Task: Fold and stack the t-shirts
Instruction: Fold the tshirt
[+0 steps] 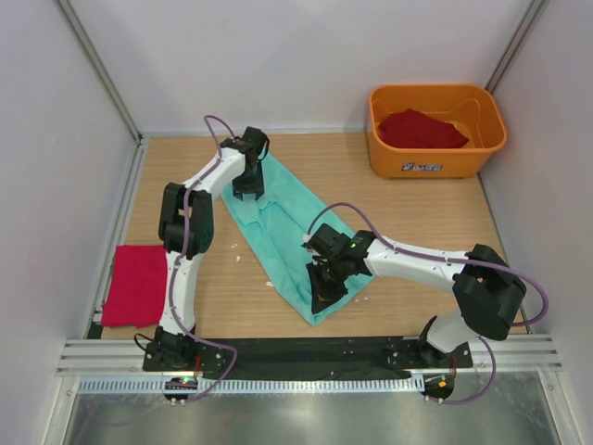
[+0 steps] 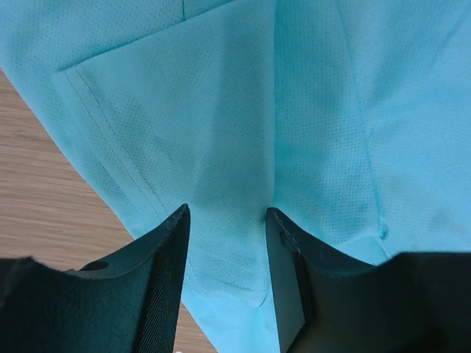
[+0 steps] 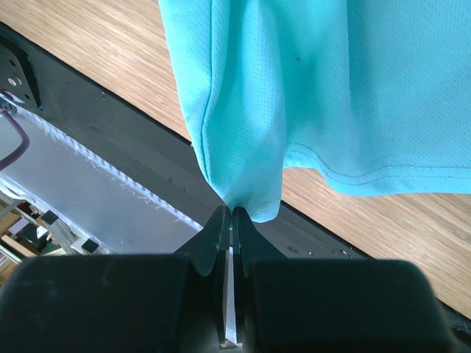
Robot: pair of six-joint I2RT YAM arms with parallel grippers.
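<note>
A mint-green t-shirt [image 1: 278,236] lies stretched in a long diagonal band across the wooden table. At its far end, my left gripper [image 1: 246,192] points down onto it. In the left wrist view the gripper [image 2: 227,213] is open, with flat mint cloth [image 2: 243,110] between and under its fingers. My right gripper [image 1: 321,295] is at the shirt's near end. In the right wrist view the gripper [image 3: 232,211] is shut on a bunched corner of the hem, and the cloth [image 3: 309,88] hangs from it. A folded deep red t-shirt [image 1: 134,283] lies at the table's left edge. Another red t-shirt [image 1: 422,130] sits crumpled in the tub.
An orange plastic tub [image 1: 435,165] stands at the back right of the table [image 1: 389,213]. A black strip [image 1: 296,350] and a metal rail [image 1: 278,385] run along the near edge by the arm bases. White walls close in the back and both sides.
</note>
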